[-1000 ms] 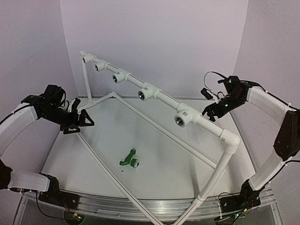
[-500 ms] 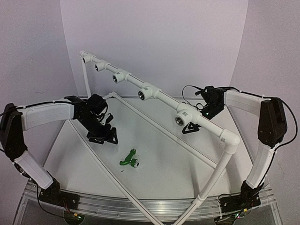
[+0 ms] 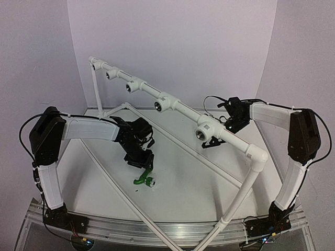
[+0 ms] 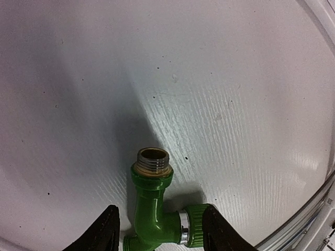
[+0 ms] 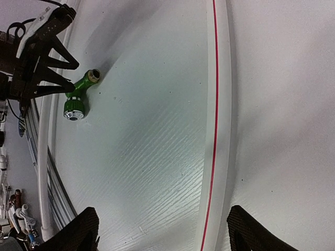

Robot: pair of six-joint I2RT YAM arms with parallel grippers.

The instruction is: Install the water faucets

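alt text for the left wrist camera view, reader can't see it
A bright-green faucet with a brass threaded end lies on the white table, seen from close above, flanked by the two tips of the half-open left gripper. A metal rail crosses the lower right corner.
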